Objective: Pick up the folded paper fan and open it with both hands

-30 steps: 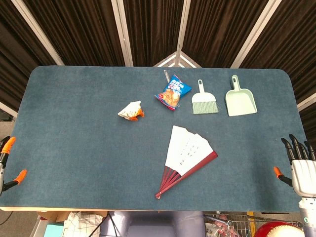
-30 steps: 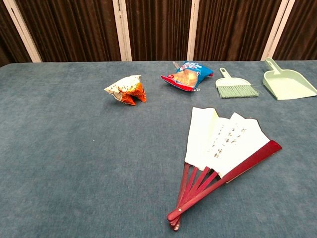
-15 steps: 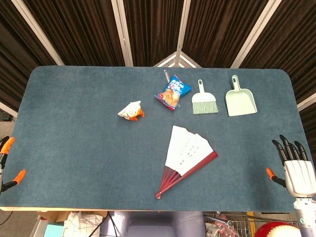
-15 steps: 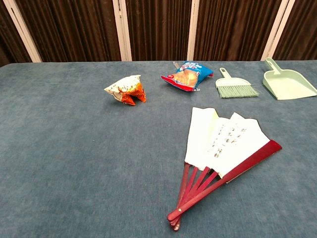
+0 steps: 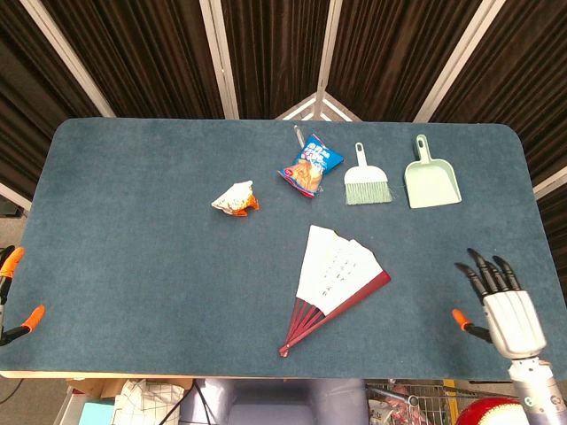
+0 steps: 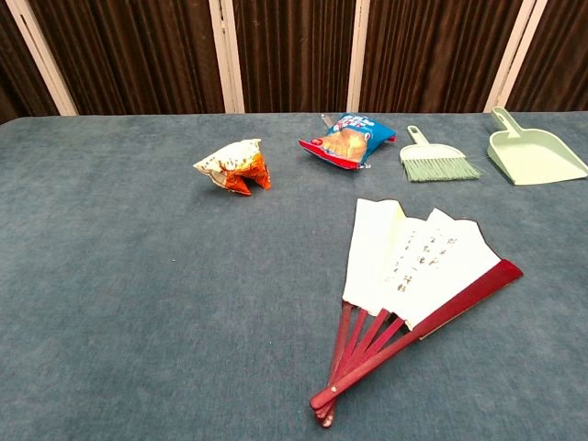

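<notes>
The paper fan [image 5: 335, 285] lies partly spread on the table [image 5: 133, 230], pivot toward the near edge, touched by neither hand. Well to its right, over the near right corner, the right hand [image 5: 499, 301] holds nothing, fingers spread. Far to the fan's left, only fingertips of the left hand [image 5: 16, 292] show at the table's edge; they are spread, with nothing between them. Bare cloth surrounds the fan.

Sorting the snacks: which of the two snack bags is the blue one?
The blue snack bag lying beside the hand brush; the other bag, farther left, is white and orange.
</notes>
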### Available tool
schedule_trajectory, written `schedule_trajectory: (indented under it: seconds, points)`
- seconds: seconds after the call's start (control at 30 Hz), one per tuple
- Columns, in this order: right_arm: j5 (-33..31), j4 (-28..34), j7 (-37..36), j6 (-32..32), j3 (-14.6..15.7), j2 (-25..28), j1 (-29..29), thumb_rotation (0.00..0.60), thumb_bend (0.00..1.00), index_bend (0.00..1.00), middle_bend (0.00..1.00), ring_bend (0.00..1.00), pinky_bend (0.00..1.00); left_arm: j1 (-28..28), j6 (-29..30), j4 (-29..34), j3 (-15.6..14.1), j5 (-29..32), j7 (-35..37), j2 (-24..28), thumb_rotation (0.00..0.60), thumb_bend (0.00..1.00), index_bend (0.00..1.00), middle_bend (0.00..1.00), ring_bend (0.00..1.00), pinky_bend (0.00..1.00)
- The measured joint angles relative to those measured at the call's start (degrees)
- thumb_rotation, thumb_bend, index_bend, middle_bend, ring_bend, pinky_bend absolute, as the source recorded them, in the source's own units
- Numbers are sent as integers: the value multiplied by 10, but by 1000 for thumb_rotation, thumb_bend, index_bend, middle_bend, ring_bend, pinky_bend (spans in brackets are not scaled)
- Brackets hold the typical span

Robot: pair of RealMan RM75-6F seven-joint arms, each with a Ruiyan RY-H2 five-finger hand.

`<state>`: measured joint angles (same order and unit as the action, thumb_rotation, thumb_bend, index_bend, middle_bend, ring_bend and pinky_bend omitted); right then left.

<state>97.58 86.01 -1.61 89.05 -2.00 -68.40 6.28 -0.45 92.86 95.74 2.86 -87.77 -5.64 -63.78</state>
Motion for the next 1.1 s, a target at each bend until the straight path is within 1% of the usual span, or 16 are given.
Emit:
schedule_trajectory:
  seconds: [0.1,0.23,0.33,0.43,0.7,1.1]
  points:
    - [40,-12,3,7,12,-21,6,600,246,264,76,185,116,-1,-2,1,-1,-1,-1,1,600,328,52,39,0,85]
    - [99,-44,27,1,37,-72,20,600,246,287,76,186,116,1,2,1,1,0,8,3,600,329,53,40,0,85]
    - [118,-70,40,-11,54,-102,28,600,246,292,76,186,116,2,3,-2,3,3,14,4,600,328,52,39,0,85]
    - [124,-86,48,-24,64,-118,34,600,246,299,76,186,116,1,0,-2,4,6,13,4,600,328,52,40,0,85]
    - [130,-109,72,-54,69,-160,51,600,246,337,76,185,116,-2,-5,-1,4,6,5,2,600,329,52,39,0,84]
    - [118,-129,109,-109,55,-224,88,600,245,365,76,185,117,-4,-11,-1,10,18,6,2,600,328,52,39,0,85]
